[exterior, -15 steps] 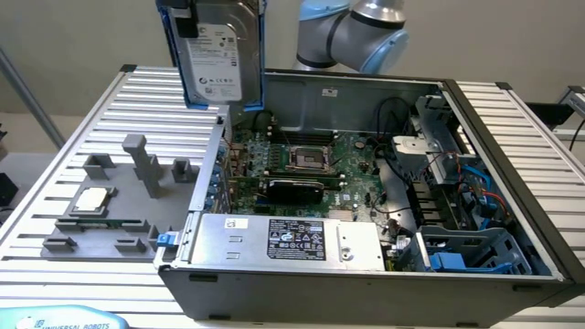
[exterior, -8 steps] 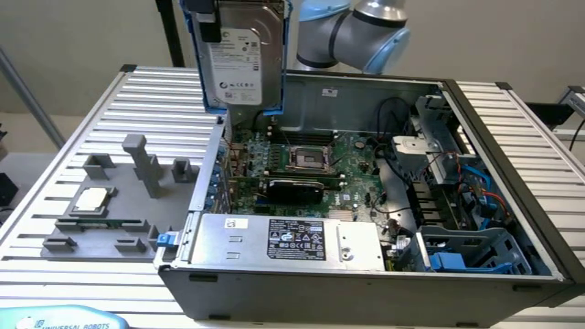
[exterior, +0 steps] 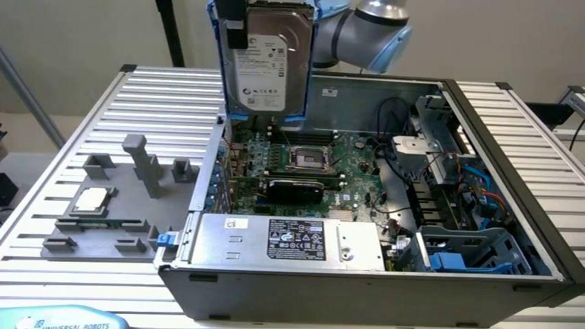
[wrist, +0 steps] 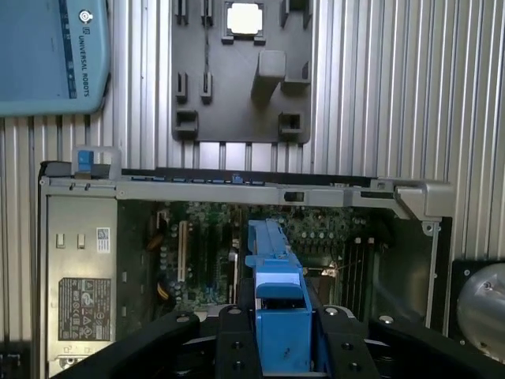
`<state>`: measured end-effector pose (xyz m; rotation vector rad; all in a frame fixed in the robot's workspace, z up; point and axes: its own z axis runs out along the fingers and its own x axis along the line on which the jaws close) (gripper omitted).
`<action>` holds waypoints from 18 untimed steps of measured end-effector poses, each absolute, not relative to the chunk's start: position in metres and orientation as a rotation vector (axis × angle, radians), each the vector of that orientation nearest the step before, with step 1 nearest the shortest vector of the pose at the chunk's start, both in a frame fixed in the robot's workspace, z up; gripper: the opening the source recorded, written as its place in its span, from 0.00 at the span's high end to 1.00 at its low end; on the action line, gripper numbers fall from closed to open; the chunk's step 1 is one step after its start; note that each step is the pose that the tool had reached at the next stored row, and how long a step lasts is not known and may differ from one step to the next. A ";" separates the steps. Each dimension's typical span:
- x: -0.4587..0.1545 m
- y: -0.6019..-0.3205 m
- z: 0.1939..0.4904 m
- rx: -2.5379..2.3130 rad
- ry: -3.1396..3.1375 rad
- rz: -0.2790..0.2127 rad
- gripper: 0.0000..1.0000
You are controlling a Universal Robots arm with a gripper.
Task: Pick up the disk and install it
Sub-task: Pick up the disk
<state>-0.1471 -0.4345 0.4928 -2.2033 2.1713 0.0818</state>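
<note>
Exterior view: the disk (exterior: 265, 62) hangs upright in the air at the far side of the open computer case (exterior: 366, 284), above the motherboard (exterior: 357, 161). Its silver face and white label are turned toward the camera. Its blue carrier (exterior: 218, 68) runs down both long sides. One black finger (exterior: 235, 29) lies against the labelled face near the top edge, and the arm (exterior: 370, 34) sits behind, toward the exterior view's right. The disk touches neither the case nor the ribbed table (exterior: 164, 89).

This view also records the CPU socket (exterior: 309, 159) in the middle of the board. The power-supply box (exterior: 238, 240) with its black label lies along the near wall. A blue-grey drive cage (exterior: 475, 250) occupies the near corner at the exterior view's right. Outside the case, at the exterior view's left, a grey fixture plate (exterior: 101, 236) carries a small square CPU chip (exterior: 93, 199).

Wrist view: the gripper (wrist: 282, 343) looks down into the case. The disk is seen edge-on, as the narrow blue band of the carrier. The two black fingers (wrist: 237, 347) are closed on it, one against each flat side, with no gap visible. The carrier's free end extends past the fingertips toward the motherboard. Beyond the case rim (wrist: 260, 189) lie the fixture plate and chip, well apart from the disk. Beside them lies a blue unit marked Universal Robots (wrist: 47, 55).
</note>
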 end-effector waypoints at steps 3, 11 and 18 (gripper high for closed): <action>-0.136 -0.440 0.493 -2.202 2.169 0.085 0.67; -0.105 -0.455 0.493 -2.197 2.165 0.095 0.67; -0.078 -0.469 0.493 -2.193 2.162 0.102 0.67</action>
